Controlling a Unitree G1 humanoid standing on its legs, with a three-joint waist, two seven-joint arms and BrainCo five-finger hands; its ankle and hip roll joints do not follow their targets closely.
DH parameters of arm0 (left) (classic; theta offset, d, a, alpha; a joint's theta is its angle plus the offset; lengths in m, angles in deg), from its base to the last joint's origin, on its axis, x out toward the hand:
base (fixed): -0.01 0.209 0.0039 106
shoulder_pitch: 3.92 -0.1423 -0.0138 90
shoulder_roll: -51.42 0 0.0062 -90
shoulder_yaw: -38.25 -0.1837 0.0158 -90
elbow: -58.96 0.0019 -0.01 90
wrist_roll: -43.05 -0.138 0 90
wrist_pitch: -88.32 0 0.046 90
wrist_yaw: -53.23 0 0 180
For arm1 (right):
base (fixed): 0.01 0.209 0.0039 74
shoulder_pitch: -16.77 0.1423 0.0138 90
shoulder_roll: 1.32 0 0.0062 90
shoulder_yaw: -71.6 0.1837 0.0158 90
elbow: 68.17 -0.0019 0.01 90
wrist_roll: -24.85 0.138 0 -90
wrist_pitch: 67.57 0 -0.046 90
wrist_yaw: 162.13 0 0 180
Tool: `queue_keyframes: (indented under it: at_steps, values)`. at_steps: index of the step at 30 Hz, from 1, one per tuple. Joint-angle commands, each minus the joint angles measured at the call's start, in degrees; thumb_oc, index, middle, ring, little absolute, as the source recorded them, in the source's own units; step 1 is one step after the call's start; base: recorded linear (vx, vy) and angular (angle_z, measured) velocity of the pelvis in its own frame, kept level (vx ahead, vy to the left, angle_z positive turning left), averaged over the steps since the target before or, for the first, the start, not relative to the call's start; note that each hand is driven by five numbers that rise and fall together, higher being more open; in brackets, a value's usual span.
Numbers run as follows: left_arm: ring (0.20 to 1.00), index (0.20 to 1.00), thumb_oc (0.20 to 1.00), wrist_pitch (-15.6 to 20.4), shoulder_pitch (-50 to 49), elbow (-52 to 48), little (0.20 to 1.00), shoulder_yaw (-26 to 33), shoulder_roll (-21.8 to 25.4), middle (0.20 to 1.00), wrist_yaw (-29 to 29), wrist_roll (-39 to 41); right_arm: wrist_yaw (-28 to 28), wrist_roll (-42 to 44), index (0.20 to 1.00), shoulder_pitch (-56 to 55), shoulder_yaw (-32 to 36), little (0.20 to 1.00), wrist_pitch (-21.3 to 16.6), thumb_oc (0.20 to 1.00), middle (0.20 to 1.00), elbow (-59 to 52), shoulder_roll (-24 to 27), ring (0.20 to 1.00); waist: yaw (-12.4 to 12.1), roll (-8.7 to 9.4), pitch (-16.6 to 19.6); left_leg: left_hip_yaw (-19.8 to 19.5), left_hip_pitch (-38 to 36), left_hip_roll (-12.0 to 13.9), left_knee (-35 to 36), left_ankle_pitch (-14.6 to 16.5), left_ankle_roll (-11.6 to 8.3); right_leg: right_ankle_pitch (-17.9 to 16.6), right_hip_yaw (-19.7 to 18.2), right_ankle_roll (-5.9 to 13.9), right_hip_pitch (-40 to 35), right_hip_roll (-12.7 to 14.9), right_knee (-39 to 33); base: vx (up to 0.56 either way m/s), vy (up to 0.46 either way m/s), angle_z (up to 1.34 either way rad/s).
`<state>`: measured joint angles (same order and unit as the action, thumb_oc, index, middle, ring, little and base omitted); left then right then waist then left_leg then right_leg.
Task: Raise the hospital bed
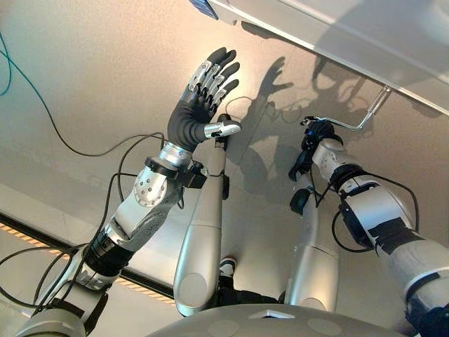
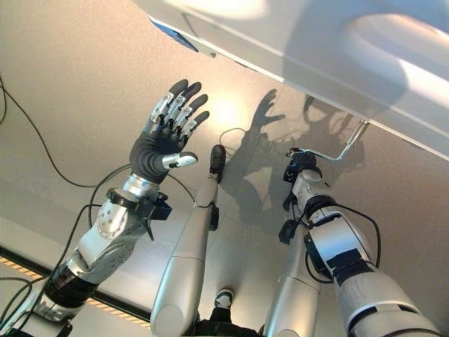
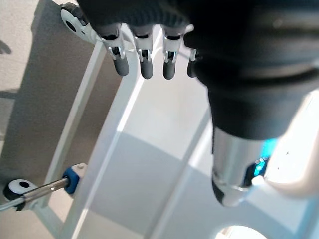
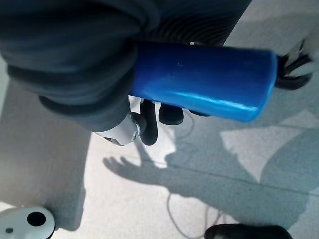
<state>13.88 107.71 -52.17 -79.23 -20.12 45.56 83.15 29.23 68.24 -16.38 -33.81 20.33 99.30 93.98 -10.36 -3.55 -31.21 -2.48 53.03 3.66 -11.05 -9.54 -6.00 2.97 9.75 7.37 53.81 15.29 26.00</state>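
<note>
Fingers of the right hand (image 1: 319,133) are curled round the blue cylindrical grip (image 4: 204,82) of the bent silver metal crank handle (image 1: 365,116), which is seen projecting from under the white hospital bed frame (image 1: 337,35) at the far right. The left hand (image 1: 203,91) is held raised at the left, well apart from the crank, with its fingers spread straight and nothing grasped.

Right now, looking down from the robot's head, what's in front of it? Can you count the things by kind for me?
Robot hands: 2, the left hand open and raised, the right hand closed on the crank
Crank handle: 1, with a blue grip
Hospital bed: 1
Total: 4
</note>
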Motion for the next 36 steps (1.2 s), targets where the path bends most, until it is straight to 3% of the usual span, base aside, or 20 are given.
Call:
queue_keyframes:
  at_steps: [1,15,22,25,29,32,34,36]
  values:
    - [1.0,1.0,1.0,2.9,-0.3,-5.8,1.0,0.1,-1.8,1.0,1.4,-1.8,2.0,0.3,0.2,-1.3,1.8,0.2,-0.6,0.2,0.2,1.8,7.2,0.2,1.8,-4.06,1.4,2.7,0.8,1.3,-7.9,8.3,-0.7,-4.1,-2.5,3.37,-0.7,-0.6,-4.9,-0.01,-0.002,-0.16]
    - [1.0,1.0,1.0,2.9,-2.5,-5.9,1.0,1.0,-0.3,1.0,2.5,-2.1,2.5,3.4,0.2,-11.0,9.7,0.2,-1.5,0.2,0.2,5.4,18.5,0.2,5.2,-4.55,1.4,5.1,1.5,3.8,-8.7,8.4,-0.98,-3.8,-5.4,2.87,4.5,-2.8,-2.6,-0.01,-0.038,-0.11]
    - [1.0,1.0,1.0,3.2,-3.4,-6.1,1.0,2.2,0.4,1.0,3.0,-1.8,2.3,3.5,0.2,-14.5,12.0,0.2,-1.7,0.2,0.2,6.4,23.1,0.2,6.6,-3.94,1.4,6.3,0.0,4.8,-8.1,8.2,-1.42,-3.6,-6.0,2.85,4.8,-3.5,-2.3,-0.01,-0.046,-0.05]
    - [1.0,1.0,1.0,3.5,-4.4,-6.1,1.0,3.4,0.3,1.0,3.5,-1.9,2.1,4.2,0.2,-16.3,13.0,0.2,-3.2,0.2,0.2,4.7,24.7,0.2,7.8,-2.9,1.4,7.0,-1.4,5.7,-7.5,7.9,-1.92,-3.7,-6.3,2.88,4.4,-4.2,-2.4,0.0,-0.044,-0.05]
    - [1.0,1.0,1.0,3.6,-6.0,-6.4,1.0,6.1,1.0,1.0,3.6,-2.3,2.0,5.6,0.2,-21.8,12.9,0.2,-7.5,0.2,0.2,-7.0,23.8,0.2,10.2,0.01,1.4,7.7,-3.4,6.8,-6.3,7.4,-2.53,-4.0,-6.5,2.84,3.4,-5.3,-3.1,0.0,-0.042,-0.08]
    - [1.0,1.0,1.0,3.6,-8.9,-7.8,1.0,9.7,1.1,1.0,3.3,-3.4,3.1,5.3,0.2,-34.2,17.1,0.2,-13.2,0.2,0.2,-29.4,22.0,0.2,12.9,3.67,1.4,8.1,-5.8,7.1,-4.5,6.8,-2.92,-4.4,-6.3,2.88,1.3,-5.9,-4.4,-0.01,-0.08,-0.18]
    - [1.0,1.0,1.0,3.5,-9.4,-8.2,1.0,10.2,1.2,1.0,3.2,-3.6,4.0,4.5,0.2,-37.4,18.7,0.2,-14.1,0.2,0.2,-34.5,21.2,0.2,13.2,4.09,1.4,8.2,-6.5,7.2,-4.0,6.7,-3.04,-4.4,-6.1,2.92,0.5,-5.8,-4.6,0.0,-0.043,-0.16]
    - [1.0,1.0,1.0,3.5,-11.1,-8.8,1.0,12.8,2.0,1.0,2.9,-3.8,4.7,1.7,0.2,-44.2,21.8,0.2,-15.6,0.2,0.2,-46.4,19.9,0.2,14.3,5.42,1.4,8.2,-7.8,7.4,-3.5,6.4,-3.23,-4.6,-6.1,2.93,-0.6,-6.0,-5.1,0.0,-0.021,-0.11]
